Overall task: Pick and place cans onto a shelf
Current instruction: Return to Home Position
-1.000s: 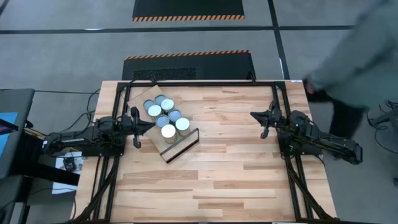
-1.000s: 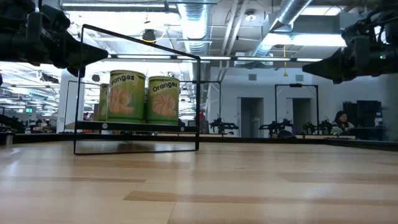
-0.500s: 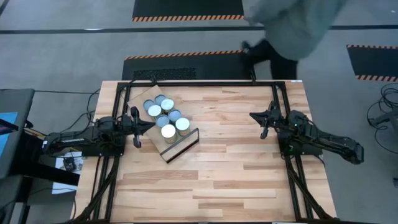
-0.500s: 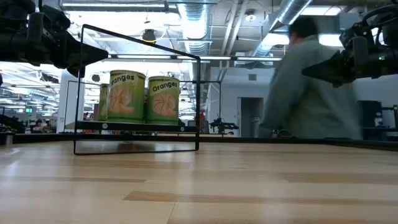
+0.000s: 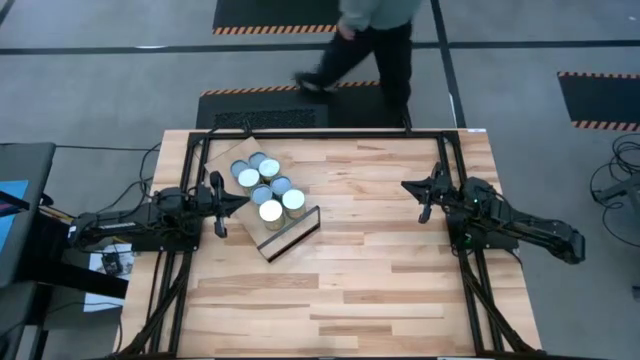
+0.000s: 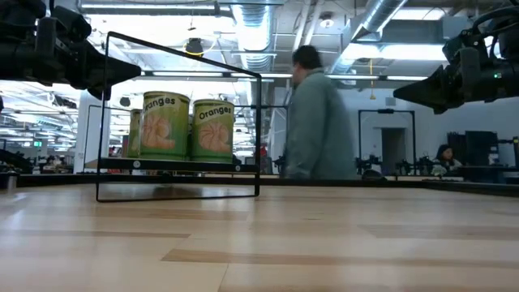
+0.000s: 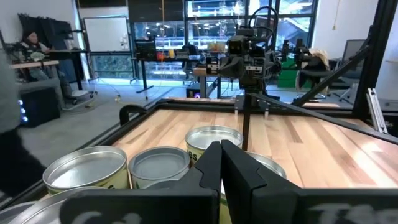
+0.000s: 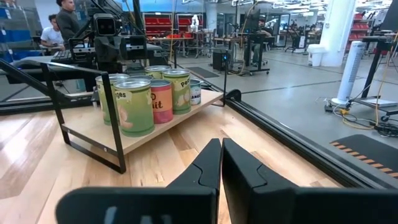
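My left pincer [image 5: 238, 200] hangs clenched and empty just beside the shelf [image 5: 290, 234]. My right pincer [image 5: 408, 186], also clenched empty, is well apart from it. The cans [image 5: 266, 188] stand on the shelf.

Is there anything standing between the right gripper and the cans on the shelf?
Nothing visible does. Only bare table lies between the right gripper, jaws shut, and the cans, which all stand on the shelf. The left gripper waits on the shelf's far side, close beside the cans.
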Robot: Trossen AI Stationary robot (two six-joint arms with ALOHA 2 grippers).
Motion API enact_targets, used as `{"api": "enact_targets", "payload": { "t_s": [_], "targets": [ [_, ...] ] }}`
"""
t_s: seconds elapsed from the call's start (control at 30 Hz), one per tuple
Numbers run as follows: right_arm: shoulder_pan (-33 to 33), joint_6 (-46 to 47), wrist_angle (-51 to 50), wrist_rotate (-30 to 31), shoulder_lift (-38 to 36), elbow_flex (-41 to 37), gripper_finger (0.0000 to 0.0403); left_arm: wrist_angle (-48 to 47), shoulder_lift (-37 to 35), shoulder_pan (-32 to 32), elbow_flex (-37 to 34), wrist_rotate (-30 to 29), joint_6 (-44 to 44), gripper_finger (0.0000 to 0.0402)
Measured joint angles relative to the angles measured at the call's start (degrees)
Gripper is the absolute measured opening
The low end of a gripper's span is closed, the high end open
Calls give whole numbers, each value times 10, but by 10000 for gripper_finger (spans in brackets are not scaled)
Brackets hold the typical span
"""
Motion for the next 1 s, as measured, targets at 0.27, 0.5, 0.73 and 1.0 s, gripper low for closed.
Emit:
{"api": "enact_targets", "payload": {
  "t_s": [0.27, 0.5, 0.73, 1.0],
  "targets": [
    [0, 0, 0, -1, 0, 0, 37, 0, 0, 0, 0, 0, -2, 0],
    [0, 0, 0, -1, 0, 0, 37, 0, 0, 0, 0, 0, 0, 0],
    [0, 1, 0, -1, 0, 0, 37, 0, 0, 0, 0, 0, 0, 0],
    [0, 1, 0, -1, 0, 0, 37, 0, 0, 0, 0, 0, 0, 0]
  ]
}}
